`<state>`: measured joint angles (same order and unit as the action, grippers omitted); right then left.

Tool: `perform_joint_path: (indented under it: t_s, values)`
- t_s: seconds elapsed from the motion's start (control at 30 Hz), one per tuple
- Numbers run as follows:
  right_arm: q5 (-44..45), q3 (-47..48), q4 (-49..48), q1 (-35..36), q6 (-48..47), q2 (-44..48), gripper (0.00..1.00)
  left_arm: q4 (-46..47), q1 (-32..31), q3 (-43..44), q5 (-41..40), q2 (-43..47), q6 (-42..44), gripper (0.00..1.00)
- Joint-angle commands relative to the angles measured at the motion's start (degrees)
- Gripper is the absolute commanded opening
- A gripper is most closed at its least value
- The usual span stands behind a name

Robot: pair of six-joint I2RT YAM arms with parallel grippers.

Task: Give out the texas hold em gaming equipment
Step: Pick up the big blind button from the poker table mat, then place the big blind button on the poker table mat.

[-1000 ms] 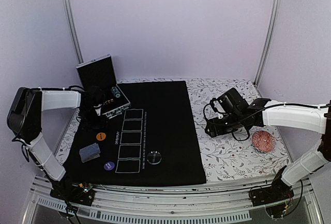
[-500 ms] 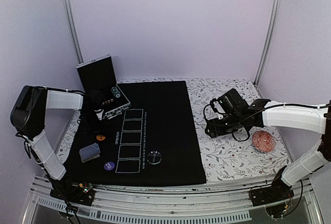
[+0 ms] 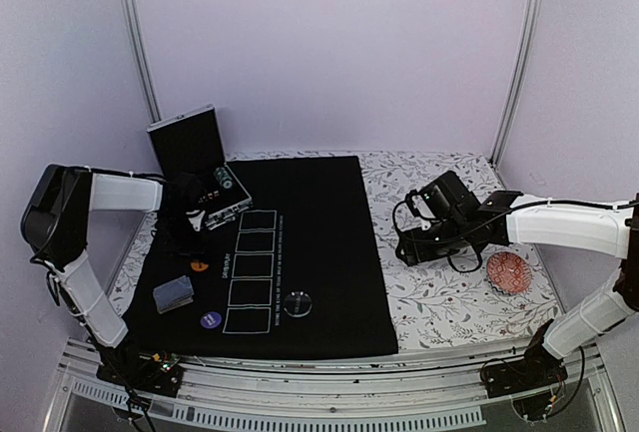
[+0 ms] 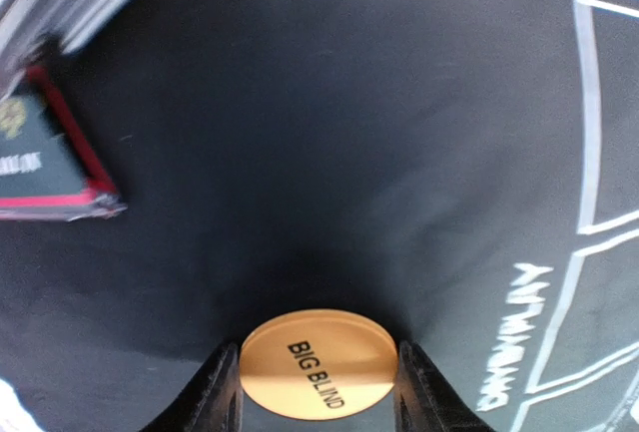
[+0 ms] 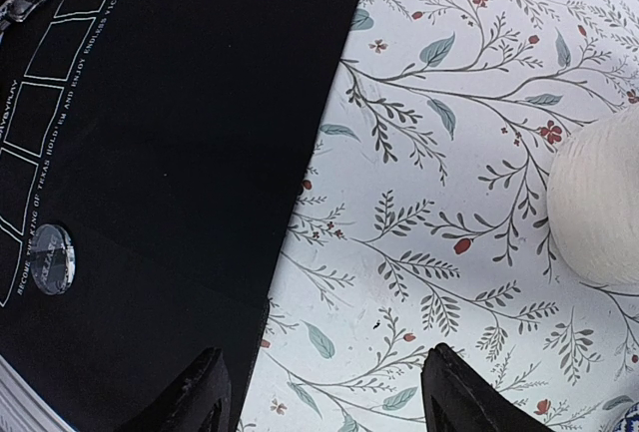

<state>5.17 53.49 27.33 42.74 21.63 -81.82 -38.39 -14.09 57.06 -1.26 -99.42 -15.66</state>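
An orange "BIG BLIND" disc (image 4: 318, 362) sits between the fingers of my left gripper (image 4: 318, 377), which touch its two edges just above the black mat (image 3: 310, 203). In the top view the disc (image 3: 200, 265) shows just below the left gripper (image 3: 192, 247). A grey-blue card deck (image 3: 173, 293), a purple-blue disc (image 3: 211, 320) and a clear disc (image 3: 298, 302) lie on the mat. Striped chips (image 3: 222, 179) sit in the open metal case (image 3: 190, 148). My right gripper (image 5: 324, 392) is open and empty over the floral cloth by the mat's right edge.
A cream cup (image 5: 599, 203) stands at the right of the right wrist view. A reddish patterned dish (image 3: 507, 272) lies at the right. A dark item with a red edge (image 4: 50, 168) lies left of the left gripper. The clear disc also shows in the right wrist view (image 5: 50, 259).
My left gripper has moved from beside the case toward me and down onto the orange disc, which has shifted slightly. The right arm has not moved.
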Motion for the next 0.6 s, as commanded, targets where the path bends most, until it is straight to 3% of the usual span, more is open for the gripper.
perform_joint_path:
  t_s: [0.0,0.57]
  values:
    - [-0.5,0.5,-0.4,0.0,-0.6,1.3,0.68,0.5,-2.8,3.2,1.9,-0.7,-0.4,0.39]
    - [-0.2,1.1,0.8,0.0,-0.4,1.7,0.68,1.2,-6.0,15.1,0.3,-11.2,0.2,0.39]
